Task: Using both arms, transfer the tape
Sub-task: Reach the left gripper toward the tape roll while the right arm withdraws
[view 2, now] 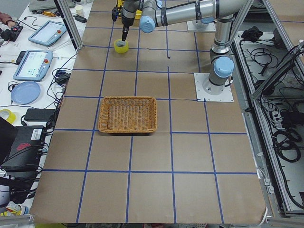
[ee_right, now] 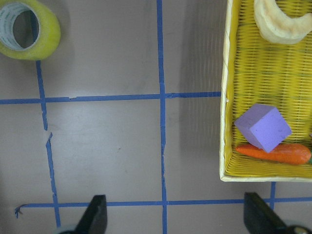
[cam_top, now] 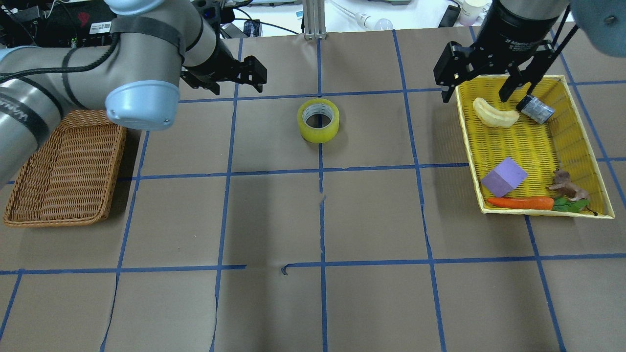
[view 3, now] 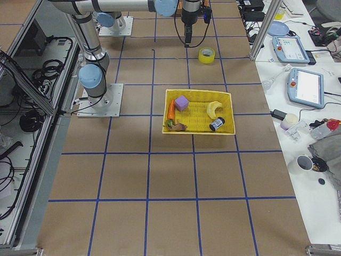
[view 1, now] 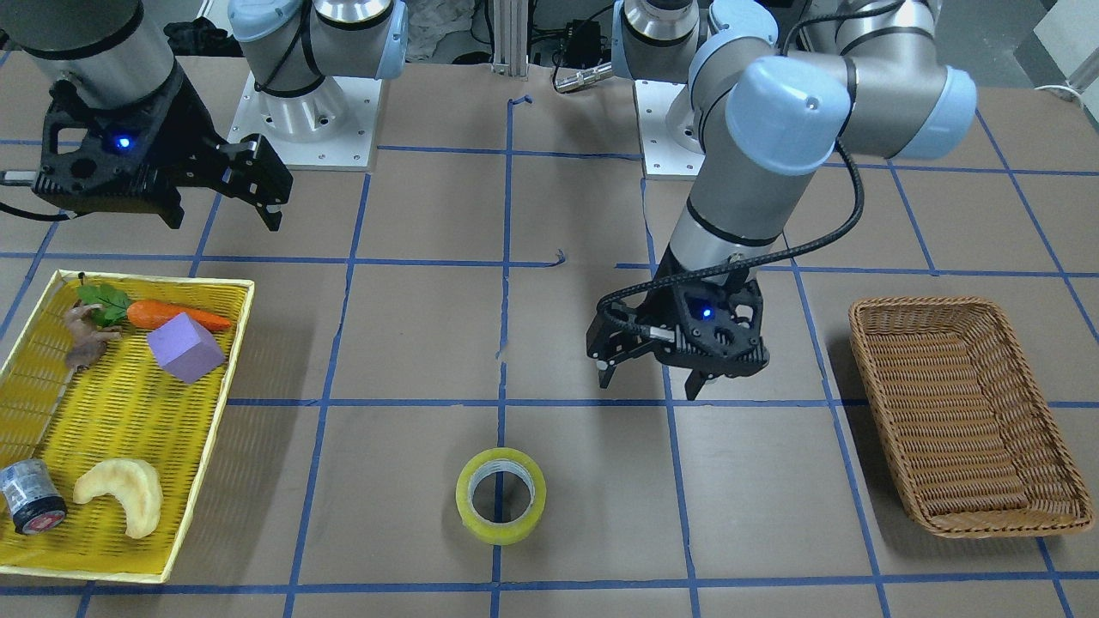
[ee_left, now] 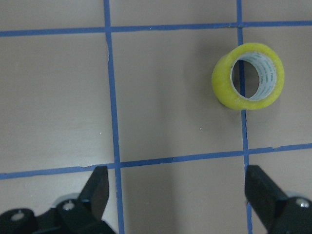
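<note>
The tape lay flat, hole upward, on the table, well apart from the yellow tray; my right gripper hung open and empty near that tray, while my left gripper, likewise open and empty, stood beyond the tape from the tray and nearer the roll.

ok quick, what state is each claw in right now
Left black two-finger claw: open, holding nothing.
Right black two-finger claw: open, holding nothing.
</note>
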Robot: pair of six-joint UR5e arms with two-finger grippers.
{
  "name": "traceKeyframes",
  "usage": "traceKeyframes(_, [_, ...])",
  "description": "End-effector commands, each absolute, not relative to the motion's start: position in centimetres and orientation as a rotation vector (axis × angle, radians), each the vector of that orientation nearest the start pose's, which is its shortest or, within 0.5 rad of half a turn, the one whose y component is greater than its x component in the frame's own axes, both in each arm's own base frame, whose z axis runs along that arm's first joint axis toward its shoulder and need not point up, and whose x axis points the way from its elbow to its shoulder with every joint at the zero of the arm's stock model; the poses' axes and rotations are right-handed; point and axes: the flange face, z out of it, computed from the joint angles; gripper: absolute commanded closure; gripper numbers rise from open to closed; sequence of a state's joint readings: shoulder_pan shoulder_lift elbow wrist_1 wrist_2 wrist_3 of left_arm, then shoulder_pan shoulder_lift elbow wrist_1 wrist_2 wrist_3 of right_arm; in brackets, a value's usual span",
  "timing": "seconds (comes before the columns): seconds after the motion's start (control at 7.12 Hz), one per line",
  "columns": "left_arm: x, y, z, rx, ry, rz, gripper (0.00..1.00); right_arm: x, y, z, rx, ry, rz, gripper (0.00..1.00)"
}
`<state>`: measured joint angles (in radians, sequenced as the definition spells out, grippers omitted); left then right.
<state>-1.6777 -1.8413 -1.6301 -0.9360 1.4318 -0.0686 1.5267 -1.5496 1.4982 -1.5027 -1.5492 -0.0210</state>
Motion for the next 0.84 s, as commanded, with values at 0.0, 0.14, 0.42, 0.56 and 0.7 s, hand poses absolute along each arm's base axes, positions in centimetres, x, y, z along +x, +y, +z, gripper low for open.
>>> traceKeyframes(0.0, [-24.6, -62.9, 33.8, 0.112, 3.329, -0.492, 0.04, 11.5, -49.7, 51.2, 0.033, 3.109, 0.001, 0.0])
traceKeyframes(0.14, [-26.7, -64.3, 31.5, 0.156, 3.331, -0.454, 0.03, 11.4, -49.7, 51.2, 0.031, 3.118, 0.004, 0.0])
traceKeyframes(0.42, [-28.2, -66.1, 25.7, 0.173, 3.333, -0.332, 0.0, 11.5, -49.8, 51.4, 0.033, 3.105, -0.014, 0.0])
traceKeyframes(0.56, [-28.4, -66.2, 23.3, 0.167, 3.333, -0.272, 0.0, 11.5, -49.9, 51.3, 0.033, 3.1, -0.014, 0.0])
traceKeyframes(0.7, [-28.5, -66.2, 22.3, 0.112, 3.34, -0.235, 0.0, 11.5, -49.9, 51.3, 0.031, 3.102, -0.012, 0.0])
